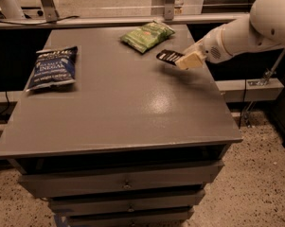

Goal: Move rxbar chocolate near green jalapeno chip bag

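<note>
I see the gripper [183, 60] upper right of frame, clamped on the bar [168, 56]: small, flat, black wrapper w/ pale lettering, tilted, held just above the counter [132, 112], near the green bag [147, 34] at upper center.

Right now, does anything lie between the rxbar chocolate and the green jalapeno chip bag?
Nothing visible. The gripper holds the rxbar chocolate just right of the green jalapeno chip bag; only bare table lies between.
</note>
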`<state>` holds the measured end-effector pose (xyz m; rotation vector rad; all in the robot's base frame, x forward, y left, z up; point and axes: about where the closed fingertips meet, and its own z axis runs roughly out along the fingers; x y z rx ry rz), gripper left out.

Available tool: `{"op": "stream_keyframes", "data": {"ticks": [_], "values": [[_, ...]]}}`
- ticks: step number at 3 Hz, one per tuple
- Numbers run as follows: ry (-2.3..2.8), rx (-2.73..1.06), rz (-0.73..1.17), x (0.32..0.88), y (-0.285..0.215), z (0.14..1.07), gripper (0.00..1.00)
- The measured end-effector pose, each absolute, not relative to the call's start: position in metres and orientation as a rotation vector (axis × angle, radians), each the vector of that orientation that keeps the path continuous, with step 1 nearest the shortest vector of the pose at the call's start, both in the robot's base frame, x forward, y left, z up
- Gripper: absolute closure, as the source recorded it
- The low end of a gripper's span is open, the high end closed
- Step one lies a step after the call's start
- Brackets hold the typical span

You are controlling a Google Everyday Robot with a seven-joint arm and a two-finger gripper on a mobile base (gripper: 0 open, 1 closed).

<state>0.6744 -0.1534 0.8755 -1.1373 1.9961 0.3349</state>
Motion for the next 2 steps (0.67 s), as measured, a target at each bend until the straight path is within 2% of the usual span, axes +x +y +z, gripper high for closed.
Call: {"op": "stream_keyframes", "data": {"ticks": [2], "values": [[1.989,-1.096,0.291,0.742,-0.173,0.869,1.00]]}}
